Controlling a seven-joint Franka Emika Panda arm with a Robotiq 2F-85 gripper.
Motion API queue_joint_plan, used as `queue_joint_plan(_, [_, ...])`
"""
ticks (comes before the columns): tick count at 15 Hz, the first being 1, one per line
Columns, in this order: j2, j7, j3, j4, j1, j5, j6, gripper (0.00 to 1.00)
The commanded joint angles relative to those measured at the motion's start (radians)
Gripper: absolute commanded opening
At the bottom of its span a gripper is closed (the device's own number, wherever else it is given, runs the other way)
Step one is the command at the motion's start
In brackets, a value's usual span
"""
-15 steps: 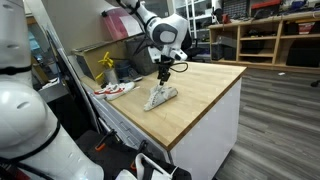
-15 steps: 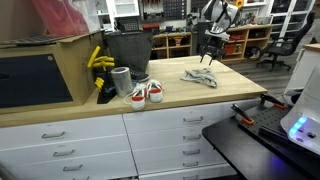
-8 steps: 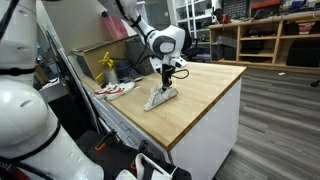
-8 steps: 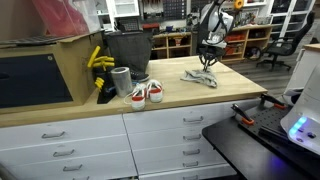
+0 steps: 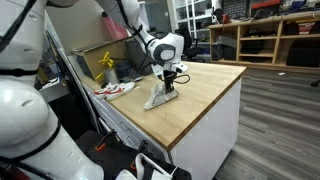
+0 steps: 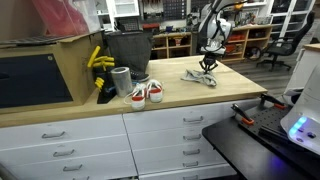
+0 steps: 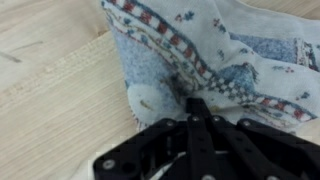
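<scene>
Working across the light wooden countertop (image 6: 215, 95) from the left in an exterior view, you have a bunch of yellow, banana-shaped things (image 6: 97, 60) at the far end. Next come a tall black bin (image 6: 125, 48), a grey cylindrical cup (image 6: 121, 80) in front of it, and a pair of red-and-white sneakers (image 6: 147, 93) just beside the cup. None of these is touched.

Further right, well apart from the shoes, lies the grey-blue patterned cloth with a checked trim (image 6: 199, 77), crumpled in a loose heap on the bare wood. The black two-finger gripper (image 6: 208, 64) is down on the right-hand part of that heap, pointing straight at the counter.

In the wrist view the jaws are drawn fully together, and the fingertips (image 7: 192, 104) meet right at a fold of the cloth (image 7: 200, 50). It looks as though you have a thin pinch of fabric between them, though the fingers hide how much.

So the reach and the grasp look done. The lift does not: in both exterior views the cloth (image 5: 160, 96) rests on the counter, with no part yet raised by the gripper (image 5: 170, 84).
</scene>
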Motion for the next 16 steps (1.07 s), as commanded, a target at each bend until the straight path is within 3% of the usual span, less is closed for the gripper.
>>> queue_joint_plan(1, [0.015,0.040,-0.004,0.004,0.006,-0.029,0.023,0.00])
queue_joint_plan(10, [-0.060,0.078,0.032,0.016,0.002,0.016,-0.046,0.00])
queue_joint_plan(16, [-0.058,0.035,0.107,0.033,-0.015,0.195,-0.012,0.00])
